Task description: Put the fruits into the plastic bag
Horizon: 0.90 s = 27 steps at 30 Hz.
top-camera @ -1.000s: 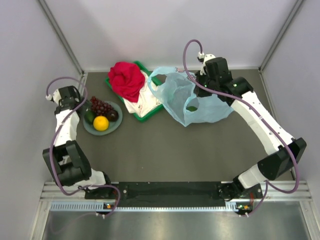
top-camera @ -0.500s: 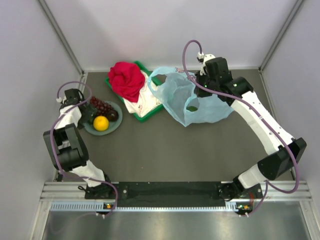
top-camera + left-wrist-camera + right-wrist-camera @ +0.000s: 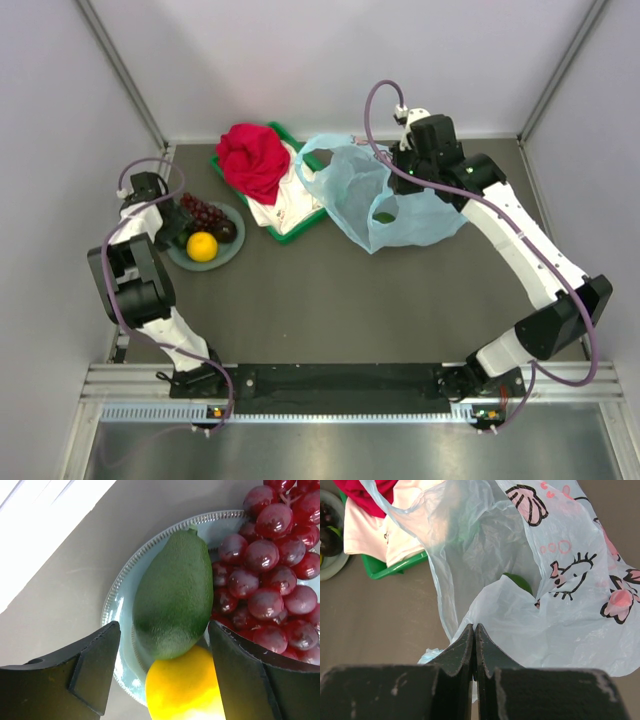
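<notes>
A grey-green plate [image 3: 232, 252] at the left holds the fruits: a yellow-orange citrus [image 3: 202, 246], purple-red grapes [image 3: 200, 212], a dark round fruit [image 3: 226, 230] and a dark green fruit [image 3: 172, 600]. My left gripper [image 3: 164, 627] is open, its fingers on either side of the green fruit, with a gap on the left. The citrus [image 3: 182, 687] lies just below it and the grapes [image 3: 270, 575] lie to its right. The light-blue plastic bag [image 3: 400, 215] lies at the back right, mouth held open. My right gripper [image 3: 474, 627] is shut on its film. A green fruit [image 3: 517, 581] shows inside.
A green tray [image 3: 285, 232] with a red cloth [image 3: 250, 160] and white cloths stands between the plate and the bag. The left wall runs close behind my left arm. The bag's loop handle [image 3: 315, 150] lies over the tray's corner.
My left arm has folded in and carried its gripper down to the plate's left edge, over the green fruit. The right arm and the bag have not moved.
</notes>
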Tool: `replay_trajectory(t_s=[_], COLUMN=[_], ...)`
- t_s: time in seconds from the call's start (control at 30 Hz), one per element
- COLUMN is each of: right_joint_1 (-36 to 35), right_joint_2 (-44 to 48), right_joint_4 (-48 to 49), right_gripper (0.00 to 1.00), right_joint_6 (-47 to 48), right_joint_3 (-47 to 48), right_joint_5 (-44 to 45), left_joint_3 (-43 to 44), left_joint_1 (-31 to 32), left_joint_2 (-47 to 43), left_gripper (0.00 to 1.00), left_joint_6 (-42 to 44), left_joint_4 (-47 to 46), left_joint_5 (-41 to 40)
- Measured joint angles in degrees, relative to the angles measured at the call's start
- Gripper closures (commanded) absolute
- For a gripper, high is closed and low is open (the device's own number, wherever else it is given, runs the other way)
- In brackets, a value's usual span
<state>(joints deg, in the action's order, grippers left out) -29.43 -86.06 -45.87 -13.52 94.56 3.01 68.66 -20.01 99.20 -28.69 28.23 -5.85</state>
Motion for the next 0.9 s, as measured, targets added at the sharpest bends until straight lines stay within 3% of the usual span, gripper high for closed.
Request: replay_trajectory(t_s=[0.43,0.73,0.9], right_joint_1=[0.0,0.0,0.0], right_joint_2=[-2.3,-2.8,-3.5], right_joint_4=[-0.7,-0.9,-1.0], right_gripper=[1.00,1.00,1.00], right_joint_6=[0.0,0.0,0.0], right_joint_3=[1.6,3.1,3.5], right_joint_5=[0.0,-0.1,-0.1], left_joint_3=[2.0,2.9,2.9], left_joint_1=[-0.2,-0.2,-0.2], left_joint_2=[3.6,4.4,4.0], left_gripper=[0.35,0.60,0.66], left_joint_6=[1.9,2.0,1.9], left_joint_4=[-0.2,-0.2,-0.1], left_joint_5=[0.0,0.1,-1.2])
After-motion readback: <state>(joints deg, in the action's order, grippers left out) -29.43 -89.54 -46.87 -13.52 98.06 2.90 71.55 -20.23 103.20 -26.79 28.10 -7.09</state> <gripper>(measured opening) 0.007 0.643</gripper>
